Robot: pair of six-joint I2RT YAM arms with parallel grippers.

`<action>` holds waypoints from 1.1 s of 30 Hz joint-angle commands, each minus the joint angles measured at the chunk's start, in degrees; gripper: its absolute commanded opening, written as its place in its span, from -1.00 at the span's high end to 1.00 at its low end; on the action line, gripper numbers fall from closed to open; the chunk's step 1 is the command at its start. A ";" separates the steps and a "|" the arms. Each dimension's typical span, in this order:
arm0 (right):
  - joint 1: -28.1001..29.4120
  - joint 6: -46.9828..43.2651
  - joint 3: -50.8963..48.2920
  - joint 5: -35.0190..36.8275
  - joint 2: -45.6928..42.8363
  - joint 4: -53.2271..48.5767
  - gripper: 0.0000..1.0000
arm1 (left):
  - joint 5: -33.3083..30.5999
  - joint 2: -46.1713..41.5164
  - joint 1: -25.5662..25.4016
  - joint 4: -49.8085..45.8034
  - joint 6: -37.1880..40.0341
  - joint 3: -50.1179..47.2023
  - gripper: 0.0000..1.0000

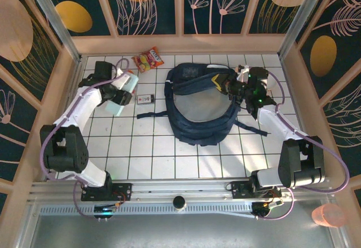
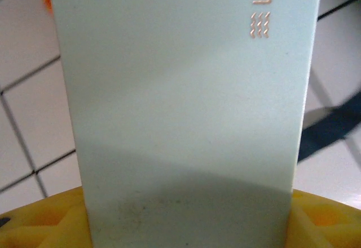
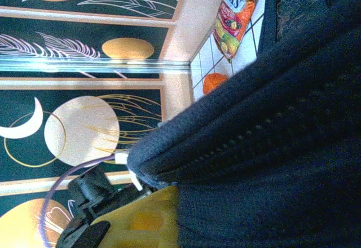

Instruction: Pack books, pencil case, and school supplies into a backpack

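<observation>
The big navy backpack [image 1: 197, 125] lies flat in the middle of the white tiled table [image 1: 169, 158]. Its long way runs from the back of the table toward the front. Its wide mouth faces up, and you can see the grey inside. One dark strap trails out on its left and another on its right.

The right gripper [image 1: 221, 82] sits at the back right part of the bag's rim. It is closed on the fabric there. In the right wrist view the blue cloth [image 3: 271, 146] lies right over a yellow finger [image 3: 141, 220].

The left gripper [image 1: 117, 94] is on the left side of the table, apart from the bag. It pinches a flat, pale bluish-white piece [image 1: 120, 108]. In the left wrist view this piece [image 2: 186, 107] sits between the two yellow fingers [image 2: 45, 220]. Its long way points straight out from the gripper. Small coppery marks sit near its far right corner.

A small grey-white gadget [image 1: 145, 98] lies on the tiles between the left gripper and the bag. Its long side runs left to right.

A red-orange snack packet [image 1: 148, 60] lies near the back wall, to the left of the bag.
</observation>
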 commanded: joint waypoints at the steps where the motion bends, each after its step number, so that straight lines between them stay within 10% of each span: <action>1: 0.51 -0.85 2.40 0.40 0.09 4.74 0.82 | 4.79 -3.92 -5.63 -2.33 2.36 3.82 -0.18; 8: 0.80 -0.94 3.08 0.32 0.71 5.03 0.83 | 10.07 -7.88 -20.54 4.28 5.67 5.07 -0.11; 20: 0.79 -1.43 4.93 -0.57 2.12 4.53 0.83 | 21.20 -10.21 -31.41 11.96 20.18 0.39 -0.04; 33: 0.84 -1.60 5.88 -0.66 0.58 3.34 0.83 | 5.41 4.08 -37.98 16.28 33.83 7.15 -0.10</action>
